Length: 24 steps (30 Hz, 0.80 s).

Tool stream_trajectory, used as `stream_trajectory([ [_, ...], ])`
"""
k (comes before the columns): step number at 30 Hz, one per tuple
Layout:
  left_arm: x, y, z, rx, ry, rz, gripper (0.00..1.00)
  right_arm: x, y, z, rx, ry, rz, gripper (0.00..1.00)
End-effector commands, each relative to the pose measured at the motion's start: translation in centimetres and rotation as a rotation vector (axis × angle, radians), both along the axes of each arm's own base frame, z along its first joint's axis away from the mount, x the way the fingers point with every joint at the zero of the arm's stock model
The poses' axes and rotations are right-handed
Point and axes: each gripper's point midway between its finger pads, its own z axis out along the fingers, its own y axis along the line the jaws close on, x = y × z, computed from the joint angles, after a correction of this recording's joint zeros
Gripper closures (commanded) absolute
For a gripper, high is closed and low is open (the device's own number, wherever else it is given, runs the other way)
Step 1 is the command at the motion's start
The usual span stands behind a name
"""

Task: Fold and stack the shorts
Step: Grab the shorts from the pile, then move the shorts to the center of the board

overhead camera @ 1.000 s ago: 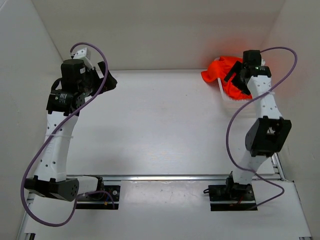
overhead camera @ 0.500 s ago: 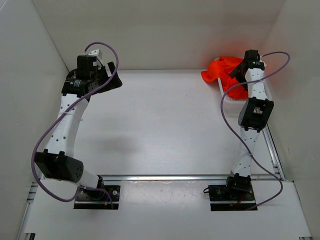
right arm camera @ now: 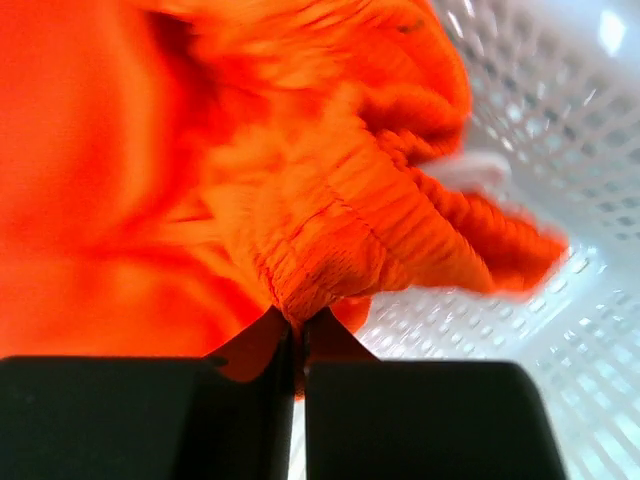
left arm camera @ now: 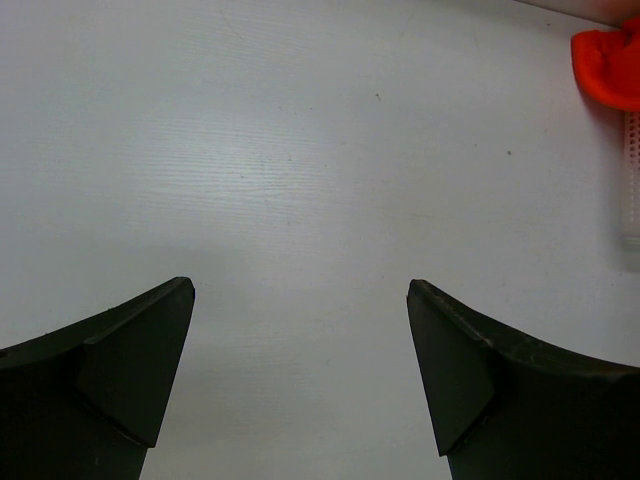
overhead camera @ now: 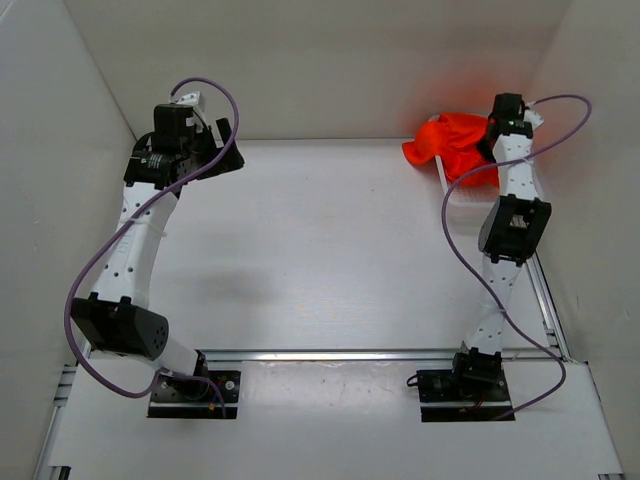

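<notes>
The bright orange-red shorts [overhead camera: 452, 140] lie bunched in a white perforated basket [overhead camera: 452, 190] at the far right of the table, one part hanging over the basket's left rim. My right gripper [right arm camera: 297, 325] is shut on a ribbed fold of the shorts [right arm camera: 330, 220], with the basket's mesh wall [right arm camera: 520, 330] behind. From above the right gripper [overhead camera: 492, 140] sits over the cloth. My left gripper [overhead camera: 222, 150] hovers open at the far left, nothing between its fingers [left arm camera: 140, 370]. An edge of the shorts [left arm camera: 606, 65] shows far off in the left wrist view.
White walls enclose the table [overhead camera: 320, 250] on the left, back and right. A metal rail [overhead camera: 330, 354] crosses the near side in front of both arm bases. Purple cables loop off each arm.
The right gripper went from open above the shorts to shut on a fold of them. The left arm shifted slightly and came down a little, and has barely moved for the last half second.
</notes>
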Motion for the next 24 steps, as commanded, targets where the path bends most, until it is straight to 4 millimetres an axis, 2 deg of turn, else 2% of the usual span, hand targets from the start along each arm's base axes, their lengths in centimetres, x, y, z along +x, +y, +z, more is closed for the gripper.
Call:
stream_trajectory([
  [1, -0.8, -1.0, 2.9, -0.056, -0.068, -0.061, 0.01, 0.0, 1.5, 22.0, -0.103, -0.454, 0.13, 1.0],
  [2, -1.2, -1.2, 3.5, -0.064, -0.083, -0.072, 0.01, -0.1, 4.3, 25.9, -0.062, -0.545, 0.285, 1.0],
  [3, -1.2, -1.2, 3.0, -0.071, -0.067, -0.066, 0.01, -0.7, 6.5, 28.6, -0.037, -0.611, 0.377, 1.0],
  [4, -1.7, -0.4, 3.7, -0.07, -0.082, -0.028, 0.01, -2.4, 9.0, 32.7, -0.009, -0.694, 0.476, 1.0],
  [5, -2.0, -0.1, 3.8, -0.075, -0.084, -0.004, 0.01, -3.8, 11.2, 35.4, 0.009, -0.754, 0.574, 1.0],
  [6, -2.7, 0.9, 4.3, -0.102, -0.09, 0.039, 0.01, -6.8, 15.2, 39.2, 0.023, -0.832, 0.722, 1.0],
  [7, -2.8, 2.2, 4.3, -0.112, -0.091, 0.081, 0.01, -9.8, 16.9, 41.8, -0.014, -0.873, 0.785, 1.0],
  [8, -3.4, 2.6, 4.3, -0.128, -0.078, 0.092, 0.01, -11.6, 20.2, 42.5, -0.008, -0.886, 0.866, 1.0],
  [10, -4.2, 3.6, 4.8, -0.147, -0.079, 0.119, 0.01, -15.3, 23.3, 43.3, -0.044, -0.89, 0.952, 1.0],
  [11, -4.3, 4.6, 4.6, -0.15, -0.068, 0.146, 0.01, -17.2, 26.8, 43.2, -0.019, -0.894, 1.037, 1.0],
  [12, -4.7, 4.8, 4.2, -0.158, -0.046, 0.146, 0.01, -18.4, 28.5, 42.9, -0.009, -0.889, 1.083, 1.0],
  [13, -4.7, 5.1, 4.6, -0.163, -0.057, 0.15, 0.01, -20.8, 31.8, 42.2, -0.006, -0.879, 1.187, 1.0],
  [15, -5.0, 5.8, 4.7, -0.177, -0.045, 0.16, 0.01, -22.6, 34.0, 39.8, 0.006, -0.81, 1.221, 1.0],
  [16, -5.0, 5.9, 4.7, -0.183, -0.045, 0.16, 0.01, -23.7, 35.0, 36.3, 0.032, -0.723, 1.25, 1.0],
  [17, -5.3, 6.1, 4.5, -0.189, -0.03, 0.165, 0.01, -25.1, 37.2, 34.7, 0.064, -0.694, 1.29, 1.0],
  [18, -5.3, 6.2, 4.5, -0.181, -0.031, 0.16, 0.01, -25.7, 37.9, 32.5, 0.082, -0.642, 1.289, 1.0],
  [19, -5.6, 5.9, 4.9, -0.189, -0.041, 0.146, 0.01, -27.3, 39.0, 27.7, 0.094, -0.532, 1.307, 1.0],
  [22, -5.7, 5.5, 3.2, -0.203, 0.005, 0.131, 0.01, -29.8, 39.2, 21.4, 0.129, -0.391, 1.248, 1.0],
  [23, -5.8, 5.3, 2.8, -0.209, 0.018, 0.123, 0.01, -30.1, 38.1, 16.8, 0.14, -0.285, 1.174, 1.0],
  [24, -5.9, 5.1, 1.8, -0.21, 0.043, 0.111, 0.01, -30.0, 36.9, 15.5, 0.112, -0.271, 1.111, 1.0],
])
